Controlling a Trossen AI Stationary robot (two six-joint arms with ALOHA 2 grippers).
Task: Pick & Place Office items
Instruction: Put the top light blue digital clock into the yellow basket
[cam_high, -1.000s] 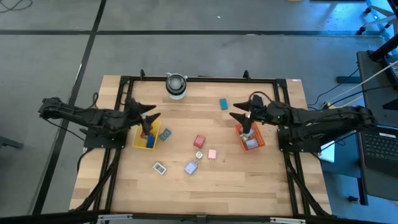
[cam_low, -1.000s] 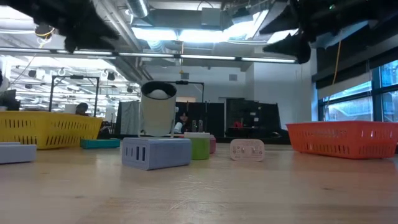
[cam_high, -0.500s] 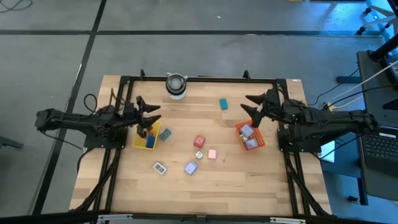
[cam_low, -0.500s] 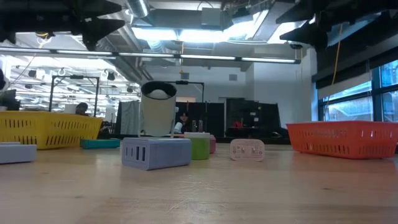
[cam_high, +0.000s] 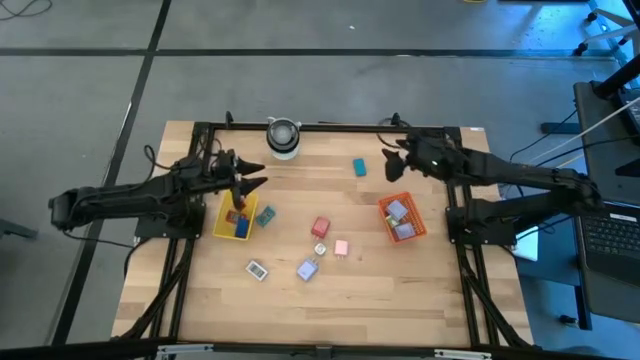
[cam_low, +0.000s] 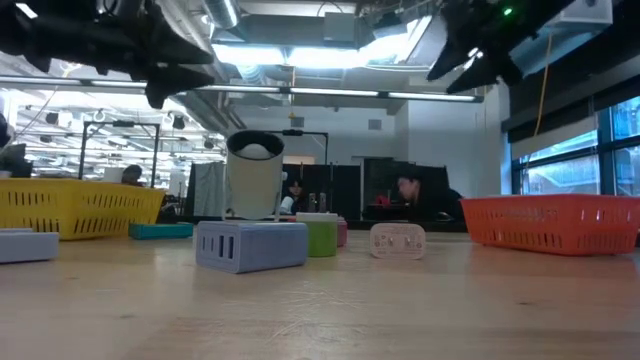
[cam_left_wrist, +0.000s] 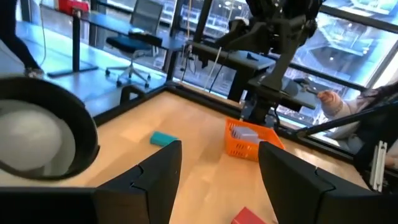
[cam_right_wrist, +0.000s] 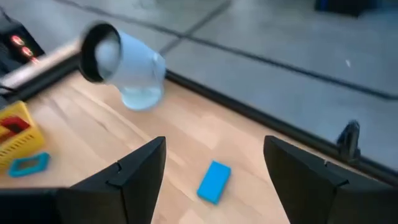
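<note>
We hold the left gripper (cam_high: 252, 176) empty, fingers apart, above the yellow tray (cam_high: 236, 222) at nine o'clock; the right gripper (cam_high: 392, 161), also spread and empty, faces the blue item (cam_high: 359, 167) at twelve, likely its next pick for the orange tray (cam_high: 402, 219)

This looks like a robotics lab or testing hall in an industrial building. The wooden table (cam_high: 330, 300) stands on a bare grey concrete floor (cam_high: 300, 90) marked with dark lines. Exposed ducts and strip lights (cam_low: 300, 50) run overhead. Office chairs (cam_left_wrist: 134, 46) and desks sit by tall windows (cam_left_wrist: 348, 37). A laptop (cam_high: 610, 235) lies past the table's right edge. Dim figures, probably people, sit far behind.
</note>
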